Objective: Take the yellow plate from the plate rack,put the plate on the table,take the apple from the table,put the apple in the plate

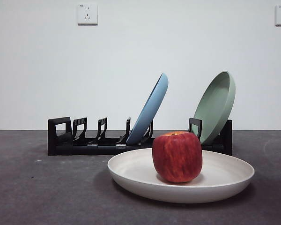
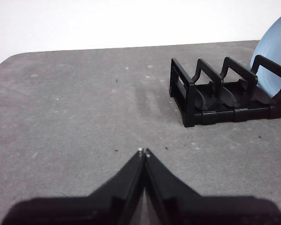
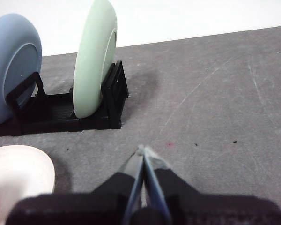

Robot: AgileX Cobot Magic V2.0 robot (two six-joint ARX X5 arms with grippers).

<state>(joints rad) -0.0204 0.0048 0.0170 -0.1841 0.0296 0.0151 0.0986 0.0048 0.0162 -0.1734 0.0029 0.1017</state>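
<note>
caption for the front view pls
Apple resting in the yellow plate on the table, plate rack behind.

The blocky red apple (image 1: 177,156) is set upright in the wide, shallow cream plate (image 1: 225,180). The plate is laid flat on the dark grey tabletop (image 1: 42,192), just before the long black plastic rack (image 1: 84,140).

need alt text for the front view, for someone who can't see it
A red apple sits in a cream plate on a dark grey table. Behind it a black plate rack holds a blue plate and a pale green plate, both leaning, against a white wall. No gripper is in view.
</note>
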